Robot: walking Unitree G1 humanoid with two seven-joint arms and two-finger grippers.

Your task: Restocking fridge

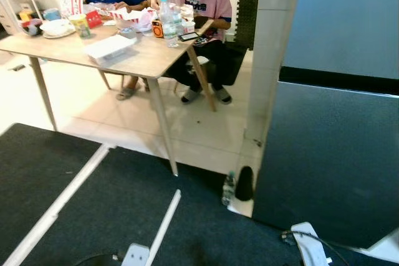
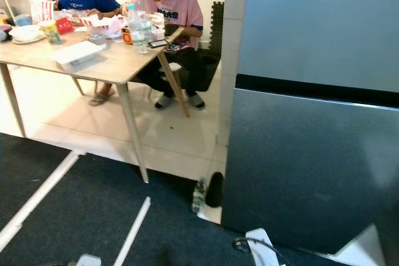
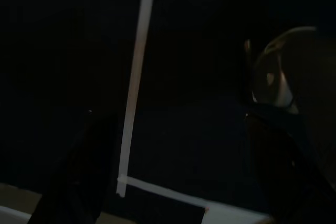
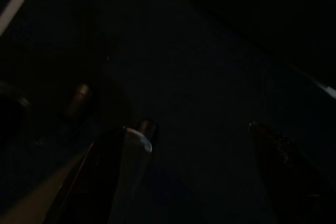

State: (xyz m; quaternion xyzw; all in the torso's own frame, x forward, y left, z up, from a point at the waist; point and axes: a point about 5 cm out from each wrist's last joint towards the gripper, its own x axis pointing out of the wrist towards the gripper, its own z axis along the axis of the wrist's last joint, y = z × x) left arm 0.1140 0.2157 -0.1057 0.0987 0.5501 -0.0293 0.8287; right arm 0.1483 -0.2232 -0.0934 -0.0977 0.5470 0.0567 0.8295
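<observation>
While we stood facing the fridge (image 2: pixel 312 123), its grey doors were shut, so nothing could go in until the upper one was pulled open. It filled the right of our view, hard against a white pillar (image 1: pixel 271 42). A dark carpet (image 1: pixel 124 197) with white strips (image 1: pixel 163 228) lay under us, giving way to pale tiles further off. On our left stood a wooden counter (image 1: pixel 143 57) where two seated people were eating, well apart from the fridge. It carried tall water bottles (image 1: pixel 168 20), a white box (image 1: pixel 109 48), cups and snack packets, likely the stock to bring over. A small bottle (image 1: pixel 229 189) stood on the floor at the foot of the pillar beside a black object, near our path to the door. A white power strip (image 1: pixel 312 244) and its cable lay before the fridge, a tripping risk. Both arms hung low in shadow: our left jaws (image 3: pixel 173 177) and right jaws (image 4: pixel 194 177) looked spread apart and empty.
</observation>
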